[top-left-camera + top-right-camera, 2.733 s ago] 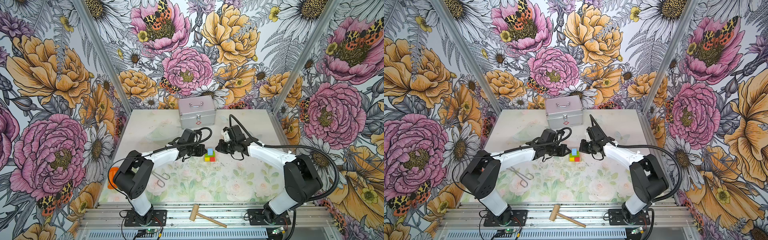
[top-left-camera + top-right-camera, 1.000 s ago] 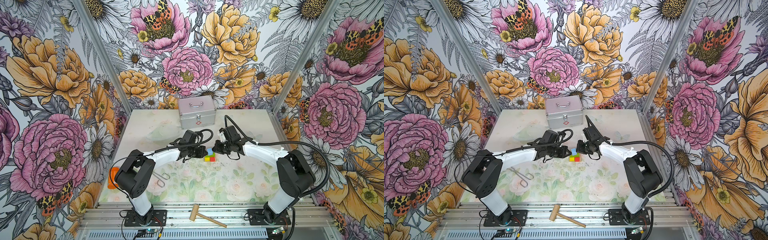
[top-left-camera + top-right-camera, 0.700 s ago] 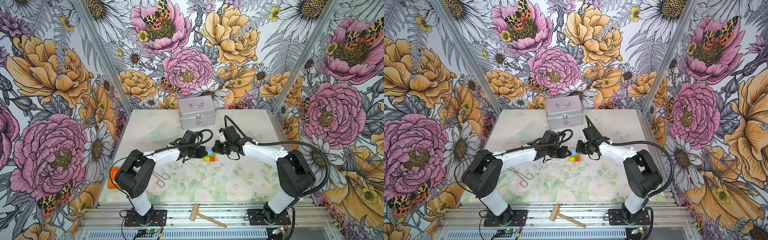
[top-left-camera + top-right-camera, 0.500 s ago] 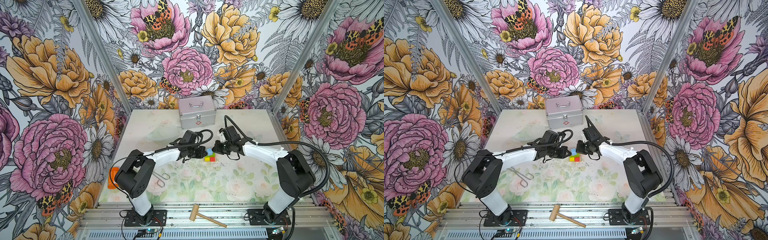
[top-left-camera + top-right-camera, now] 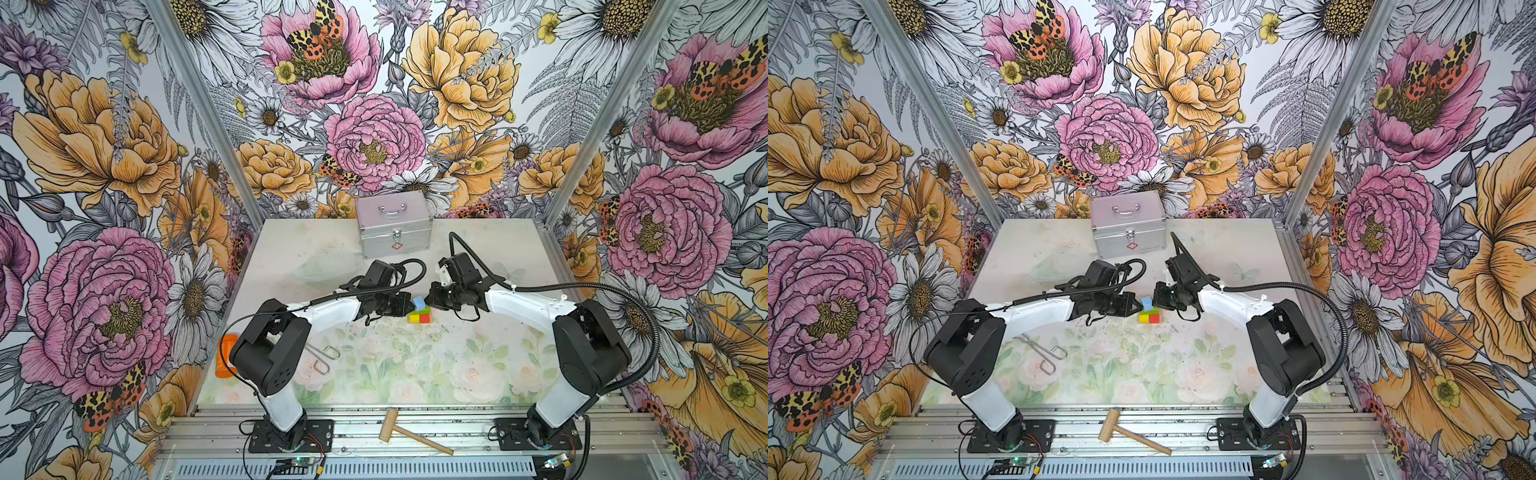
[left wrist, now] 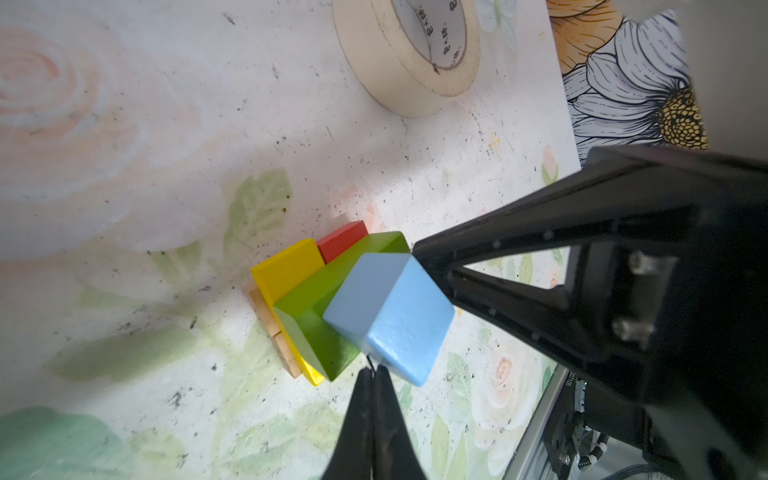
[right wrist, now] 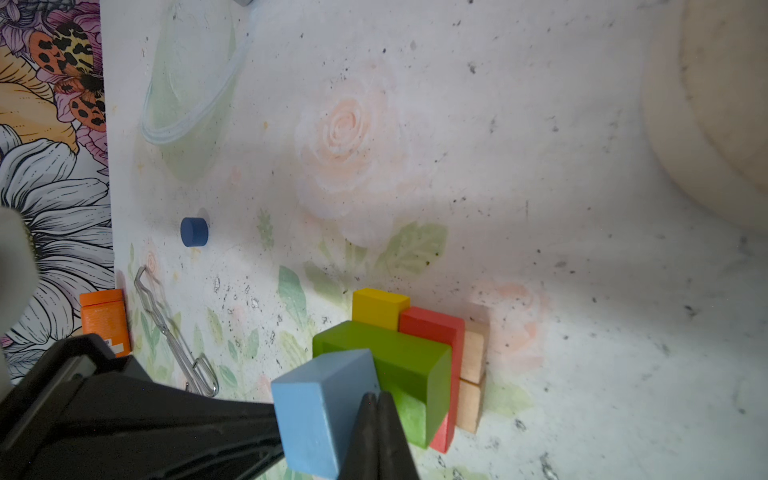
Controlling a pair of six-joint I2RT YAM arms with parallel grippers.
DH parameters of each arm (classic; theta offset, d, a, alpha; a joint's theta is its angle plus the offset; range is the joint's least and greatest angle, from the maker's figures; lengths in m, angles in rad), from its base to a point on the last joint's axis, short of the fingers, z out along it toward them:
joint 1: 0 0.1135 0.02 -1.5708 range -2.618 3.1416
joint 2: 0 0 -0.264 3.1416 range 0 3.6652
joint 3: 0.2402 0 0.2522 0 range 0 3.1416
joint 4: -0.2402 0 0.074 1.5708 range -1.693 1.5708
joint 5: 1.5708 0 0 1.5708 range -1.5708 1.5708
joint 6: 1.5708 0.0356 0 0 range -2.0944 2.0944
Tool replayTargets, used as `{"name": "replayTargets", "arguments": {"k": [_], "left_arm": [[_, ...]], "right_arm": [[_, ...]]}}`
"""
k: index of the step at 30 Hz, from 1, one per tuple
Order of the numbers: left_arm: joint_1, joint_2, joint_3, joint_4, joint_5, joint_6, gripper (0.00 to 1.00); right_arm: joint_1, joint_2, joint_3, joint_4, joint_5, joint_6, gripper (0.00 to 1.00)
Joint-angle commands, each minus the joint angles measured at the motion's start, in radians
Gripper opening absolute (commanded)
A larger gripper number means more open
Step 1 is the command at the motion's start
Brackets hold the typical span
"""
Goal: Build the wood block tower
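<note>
While our closed left gripper point(image 6: 372, 374) and closed right gripper point(image 7: 377, 399) flank the blue cube point(image 6: 390, 307), we should nudge it gently square on the green bar point(image 7: 386, 349).

Silver case point(image 5: 395, 226) stands beyond the left gripper point(image 5: 409, 305) and right gripper point(image 5: 430, 300); cream tape roll point(image 6: 415, 54) lies flat ahead of the left gripper; wire tongs point(image 5: 326, 356) and orange container point(image 5: 222, 357) lie well behind it; wooden mallet point(image 5: 415, 437) rests farther back.
</note>
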Motion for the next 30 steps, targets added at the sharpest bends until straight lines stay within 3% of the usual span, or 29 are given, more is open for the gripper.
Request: {"name": "replayTargets", "arguments": {"k": [1, 30], "left_arm": [[0.000, 0.016, 0.029, 0.004, -0.008, 0.014, 0.00], [0.001, 0.031, 0.035, -0.007, -0.011, 0.017, 0.00]], "right_arm": [[0.007, -0.034, -0.013, 0.022, 0.011, 0.007, 0.00], [0.007, -0.050, -0.029, 0.023, 0.013, 0.012, 0.00]]}}
